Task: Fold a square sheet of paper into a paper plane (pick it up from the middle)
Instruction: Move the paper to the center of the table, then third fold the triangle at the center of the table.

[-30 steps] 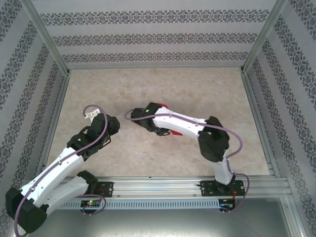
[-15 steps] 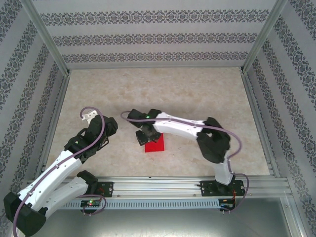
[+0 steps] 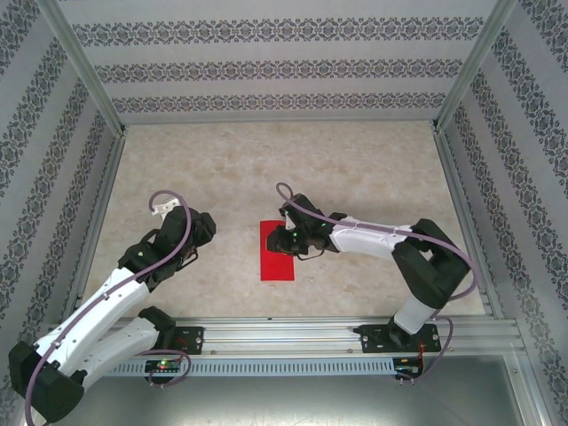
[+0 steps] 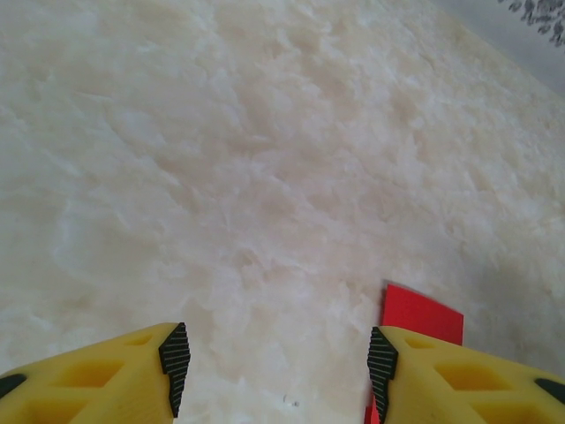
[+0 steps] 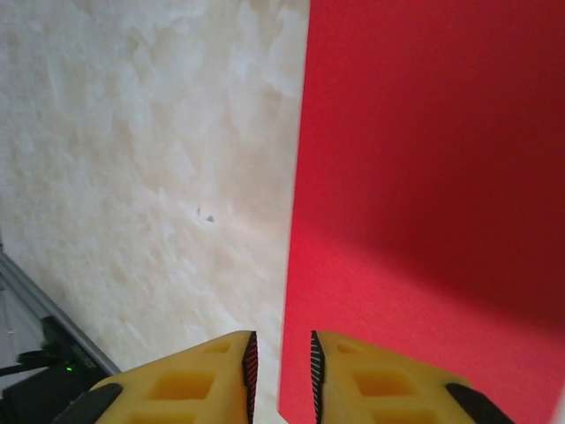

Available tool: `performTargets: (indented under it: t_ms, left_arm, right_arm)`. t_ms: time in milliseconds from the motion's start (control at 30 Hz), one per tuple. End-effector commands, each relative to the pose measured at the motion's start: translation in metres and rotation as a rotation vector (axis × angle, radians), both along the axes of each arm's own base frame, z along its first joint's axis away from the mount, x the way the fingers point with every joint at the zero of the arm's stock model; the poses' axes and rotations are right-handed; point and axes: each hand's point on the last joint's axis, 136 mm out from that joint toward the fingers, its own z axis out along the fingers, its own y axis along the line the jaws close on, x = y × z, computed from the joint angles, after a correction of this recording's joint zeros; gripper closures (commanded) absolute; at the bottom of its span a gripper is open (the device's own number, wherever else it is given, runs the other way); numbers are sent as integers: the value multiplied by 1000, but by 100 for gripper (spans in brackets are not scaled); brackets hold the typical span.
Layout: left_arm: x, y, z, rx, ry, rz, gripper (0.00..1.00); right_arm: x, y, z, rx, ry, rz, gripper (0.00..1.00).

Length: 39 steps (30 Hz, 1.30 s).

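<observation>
Red paper (image 3: 273, 257), flat plain narrow rectangle

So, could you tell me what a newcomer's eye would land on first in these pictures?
The bright red sheet of paper stands out at once, lying as a narrow rectangle in the middle of the pale marbled table. The right gripper sits low over the paper, its jaws nearly together over the edge. The left gripper hangs open and empty to the paper's left.
</observation>
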Motion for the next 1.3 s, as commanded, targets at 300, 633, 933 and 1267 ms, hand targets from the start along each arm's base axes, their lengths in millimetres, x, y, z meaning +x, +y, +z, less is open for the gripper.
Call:
performTargets:
  t_ms: [300,633,933,1267]
  left_arm:
    - [15,-62,-22,-107,119,-266,45]
    - [33,-98,-50,-165,245,-355,60]
    - [64,-135,-66,-247,311,-431,70]
    - [92,-168,-104,-278,423,-503,80]
  right_arm:
    - [30,-3,-60,-125,27,-118,79]
    - [40,13,-15,0,-101,115,77]
    - [36,-55,24,-114,-189,-21,66]
    - [22,-73,-6,13,-48,-168,54]
